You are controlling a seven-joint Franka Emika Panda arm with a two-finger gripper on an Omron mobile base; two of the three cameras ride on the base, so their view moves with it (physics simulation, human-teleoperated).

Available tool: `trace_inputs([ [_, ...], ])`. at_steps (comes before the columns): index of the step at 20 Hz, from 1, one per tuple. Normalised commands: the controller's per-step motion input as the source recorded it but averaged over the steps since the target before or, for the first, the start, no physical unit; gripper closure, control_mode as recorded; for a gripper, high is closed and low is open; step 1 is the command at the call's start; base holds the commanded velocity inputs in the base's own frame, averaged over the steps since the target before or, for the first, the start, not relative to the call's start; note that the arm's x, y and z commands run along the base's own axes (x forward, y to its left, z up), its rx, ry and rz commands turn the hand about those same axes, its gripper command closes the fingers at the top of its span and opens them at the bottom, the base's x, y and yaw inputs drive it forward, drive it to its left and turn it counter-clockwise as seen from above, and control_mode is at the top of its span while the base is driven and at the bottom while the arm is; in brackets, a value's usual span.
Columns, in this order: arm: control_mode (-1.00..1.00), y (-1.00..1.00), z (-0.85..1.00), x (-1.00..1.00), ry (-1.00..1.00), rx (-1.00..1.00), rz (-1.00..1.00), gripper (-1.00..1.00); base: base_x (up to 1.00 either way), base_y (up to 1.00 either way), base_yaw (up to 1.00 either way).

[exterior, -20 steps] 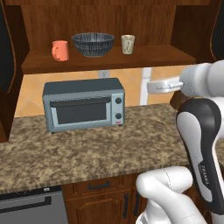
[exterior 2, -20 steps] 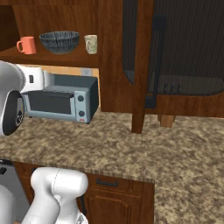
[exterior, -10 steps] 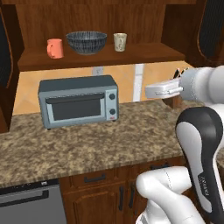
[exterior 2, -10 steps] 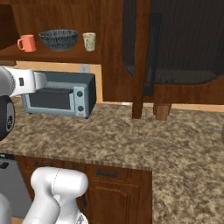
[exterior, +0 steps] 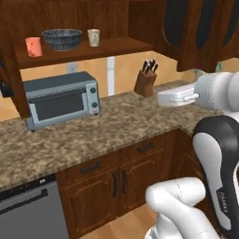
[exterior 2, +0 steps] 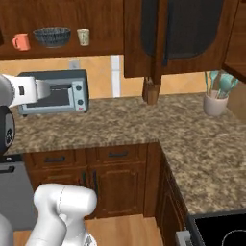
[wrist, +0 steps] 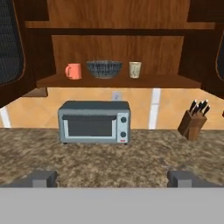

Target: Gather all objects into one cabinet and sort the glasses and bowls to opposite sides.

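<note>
On the plank shelf of the reddish-brown wall cabinet (wrist: 175,81) stand a salmon-orange cup (wrist: 73,71), a dark ribbed bowl (wrist: 104,68) and a beige cup (wrist: 134,69), in that order from left to right. The same row appears as cup (exterior: 33,46), bowl (exterior: 62,39) and beige cup (exterior: 94,37), and again as cup (exterior 2: 20,42), bowl (exterior 2: 52,36) and beige cup (exterior 2: 83,37). My gripper (wrist: 111,179) is open and empty. It hangs over the counter well short of the shelf and points toward it.
A grey toaster oven (wrist: 94,121) sits on the granite counter (exterior: 116,126) under the shelf. A knife block (exterior: 146,80) stands to its right. Farther right are dark-panelled cabinet doors (exterior 2: 178,33), a utensil holder (exterior 2: 215,98) and a stove corner (exterior 2: 216,230).
The whole picture has shifted, so the base has driven; the knife block and the utensil holder have come into view. The things on the shelf stay in place. The gripper stays open.
</note>
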Motion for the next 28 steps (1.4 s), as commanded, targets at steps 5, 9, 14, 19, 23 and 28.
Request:
trace_inputs([
  [5, 1.0, 0.0, 0.0, 0.0, 0.0, 0.0, 0.0, -1.0, -0.83, 0.06, -0.66],
  [9, 1.0, 0.0, 0.0, 0.0, 0.0, 0.0, 0.0, -1.0, -0.57, -0.3, -0.6],
  [14, 1.0, 0.0, 0.0, 0.0, 0.0, 0.0, 0.0, -1.0, -0.57, -0.41, -0.38],
  [19, 1.0, 0.0, 0.0, 0.0, 0.0, 0.0, 0.0, -1.0, -0.07, -0.39, -0.58],
  [23, 1.0, 0.0, 0.0, 0.0, 0.0, 0.0, 0.0, -1.0, 0.33, 0.15, -0.73],
  [28, 1.0, 0.0, 0.0, 0.0, 0.0, 0.0, 0.0, -1.0, 0.67, 0.58, -0.7],
])
